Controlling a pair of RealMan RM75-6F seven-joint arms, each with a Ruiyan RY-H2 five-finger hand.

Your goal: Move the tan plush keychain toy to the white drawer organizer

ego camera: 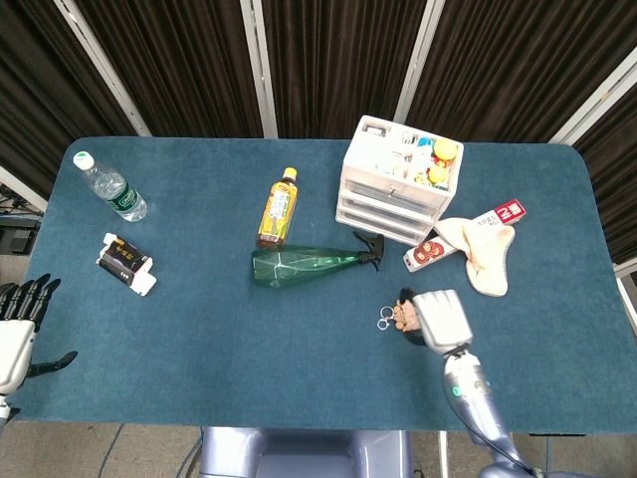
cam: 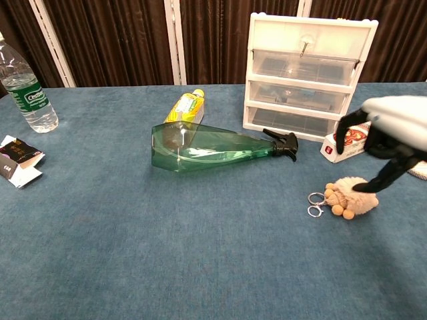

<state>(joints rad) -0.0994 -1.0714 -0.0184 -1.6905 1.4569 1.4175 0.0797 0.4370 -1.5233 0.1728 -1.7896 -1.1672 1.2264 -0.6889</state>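
The tan plush keychain toy (ego camera: 402, 317) lies on the blue table with its metal ring (ego camera: 384, 319) pointing left. My right hand (ego camera: 441, 319) hovers right over it and hides its right half in the head view. In the chest view the right hand (cam: 387, 137) hangs just above the toy (cam: 347, 197), fingers spread and curved down, the thumb tip close to the toy's top, nothing held. The white drawer organizer (ego camera: 393, 179) stands behind, its three drawers facing me (cam: 310, 73). My left hand (ego camera: 15, 337) hovers open at the table's near left edge.
A green spray bottle (ego camera: 309, 264) lies on its side between me and the organizer, a yellow drink bottle (ego camera: 280, 206) behind it. A red-and-white box (cam: 347, 141) and a cream cloth (ego camera: 483, 254) lie right of the organizer. A water bottle (ego camera: 111, 187) and a black packet (ego camera: 126, 263) sit far left.
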